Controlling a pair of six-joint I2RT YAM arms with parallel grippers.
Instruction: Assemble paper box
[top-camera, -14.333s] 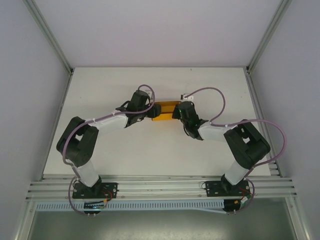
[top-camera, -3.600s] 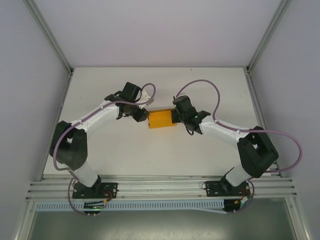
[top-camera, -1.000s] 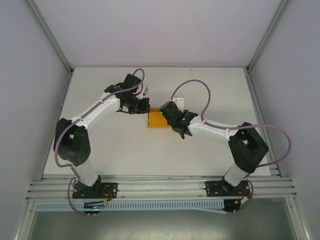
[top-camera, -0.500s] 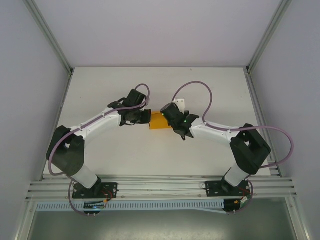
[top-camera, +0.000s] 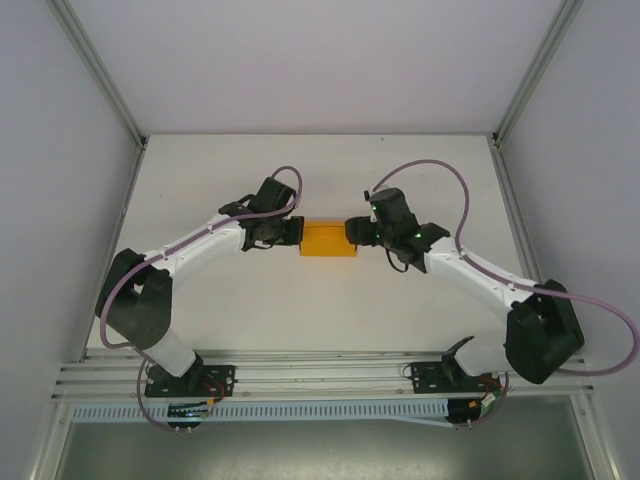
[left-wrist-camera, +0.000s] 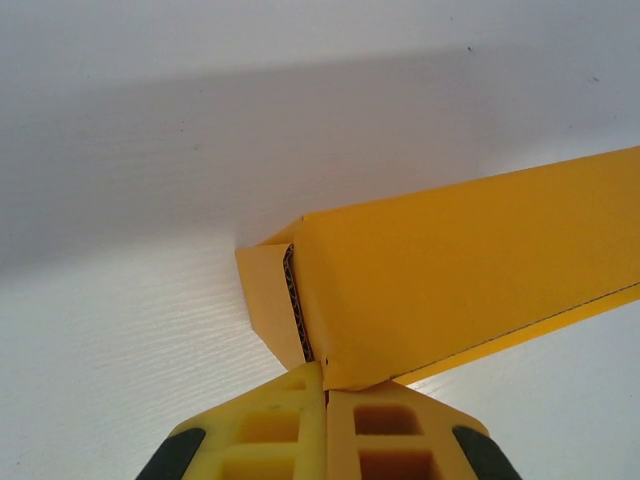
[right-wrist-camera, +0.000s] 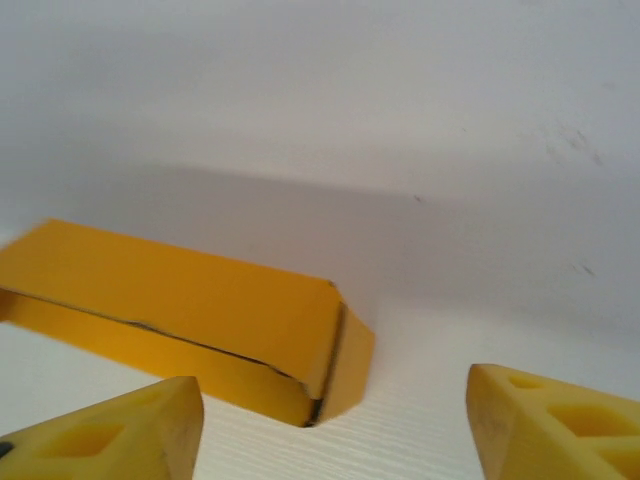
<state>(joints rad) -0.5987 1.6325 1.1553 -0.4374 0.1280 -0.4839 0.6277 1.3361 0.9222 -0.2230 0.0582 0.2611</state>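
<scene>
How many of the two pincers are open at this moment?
1. The right pincer is open, its fingers spread wide in front of the right end of the paper box. The left pincer is shut, tips at the box's left end.

We see a robotics lab work cell: a white table (top-camera: 320, 310) fenced by plain panel walls (top-camera: 50, 200) and aluminium profile posts (top-camera: 100, 75), with slotted aluminium rails (top-camera: 320, 372) at its near edge carrying bolted arm bases (top-camera: 190, 380).
</scene>
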